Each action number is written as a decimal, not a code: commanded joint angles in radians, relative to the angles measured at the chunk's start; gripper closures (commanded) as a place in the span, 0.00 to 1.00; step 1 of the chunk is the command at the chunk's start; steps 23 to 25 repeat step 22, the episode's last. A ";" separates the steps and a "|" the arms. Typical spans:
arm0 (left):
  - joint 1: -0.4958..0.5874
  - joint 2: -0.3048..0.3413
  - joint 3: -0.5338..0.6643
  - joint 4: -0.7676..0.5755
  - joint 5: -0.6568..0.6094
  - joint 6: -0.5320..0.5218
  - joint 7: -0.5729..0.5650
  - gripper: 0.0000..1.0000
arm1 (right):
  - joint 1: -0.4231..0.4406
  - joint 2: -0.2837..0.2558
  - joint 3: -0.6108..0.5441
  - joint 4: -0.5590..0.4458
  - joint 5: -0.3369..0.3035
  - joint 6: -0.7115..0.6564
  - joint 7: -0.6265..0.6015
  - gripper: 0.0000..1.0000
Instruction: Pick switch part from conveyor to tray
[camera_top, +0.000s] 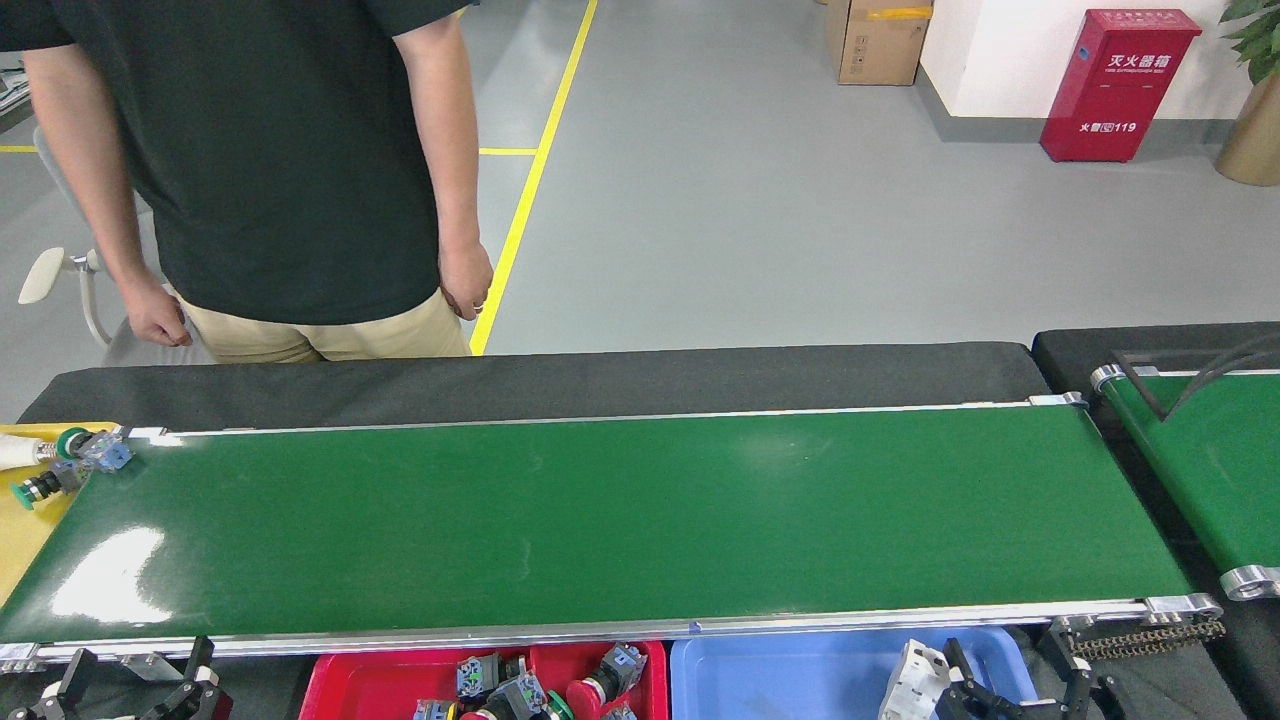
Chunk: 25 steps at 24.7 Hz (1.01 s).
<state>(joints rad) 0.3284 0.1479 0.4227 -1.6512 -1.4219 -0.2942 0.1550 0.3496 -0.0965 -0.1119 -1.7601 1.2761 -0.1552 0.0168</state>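
Observation:
The conveyor is a long glossy green belt across the middle of the head view. One switch part, green-capped with a blue-grey body, lies at the belt's far left end, by the rear rail. My left gripper pokes up at the bottom left, below the belt's near rail, open and holding nothing. My right gripper shows only its fingertips at the bottom right over the blue tray, open and holding nothing. The red tray holds several switch parts.
A person in a dark shirt stands behind the belt at the left, hands hanging. A yellow tray at the left end holds another switch part. A white part lies in the blue tray. A second green belt is at the right.

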 joint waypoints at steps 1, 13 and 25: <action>0.003 0.012 0.004 -0.015 0.001 -0.006 0.001 0.00 | -0.004 -0.005 -0.008 -0.010 -0.001 0.002 0.014 0.00; -0.058 -0.001 -0.001 0.002 -0.002 -0.077 -0.097 0.00 | -0.004 -0.005 -0.020 -0.010 -0.001 0.000 0.015 0.00; -0.046 -0.002 0.016 0.005 -0.002 -0.071 -0.084 0.00 | -0.011 -0.015 -0.022 -0.010 -0.001 -0.003 0.014 0.00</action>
